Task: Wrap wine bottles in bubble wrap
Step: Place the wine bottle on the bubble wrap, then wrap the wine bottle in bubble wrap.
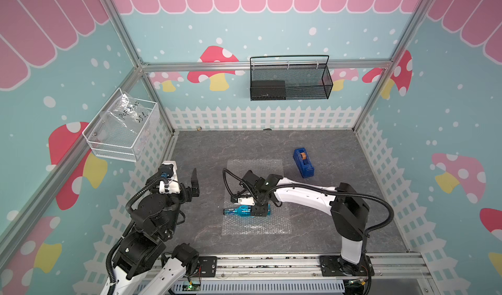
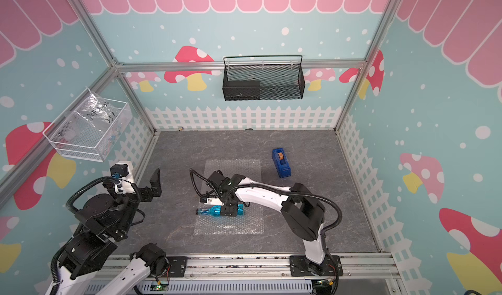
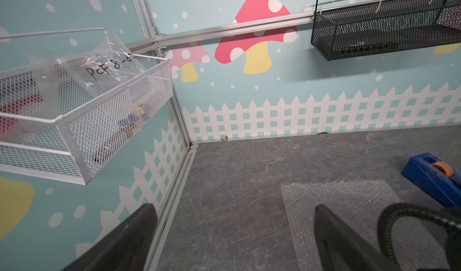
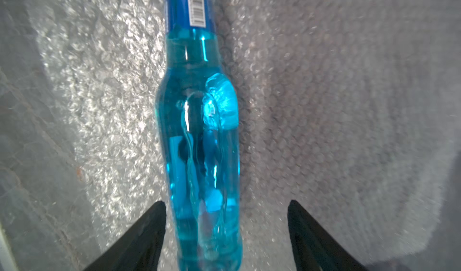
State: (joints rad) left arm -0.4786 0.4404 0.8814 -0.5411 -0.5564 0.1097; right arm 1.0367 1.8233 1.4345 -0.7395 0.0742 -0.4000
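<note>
A grey marbled table [image 1: 312, 234] sits inside walls painted with mushrooms and a white fence.

In both top views the bubble wrap [image 1: 258, 225] lies flat mid-table. The blue bottle [image 1: 239, 211] lies on its side across the sheet's 6 o'clock part, cap toward 9 o'clock. The right gripper [image 1: 260, 211] sits low over the bottle's body. A blue tape dispenser [image 1: 303, 162] stands off the sheet at 2 o'clock.

In the left wrist view the left gripper [image 3: 234, 205] hangs over the table, fingers spread wide and empty.

In the right wrist view the right gripper's fingers [image 4: 139, 237] stand apart astride the bottle. One is just beside the bottle's side and the other is clear of it, so they pinch nothing. The bottle rests on the wrap.
</note>
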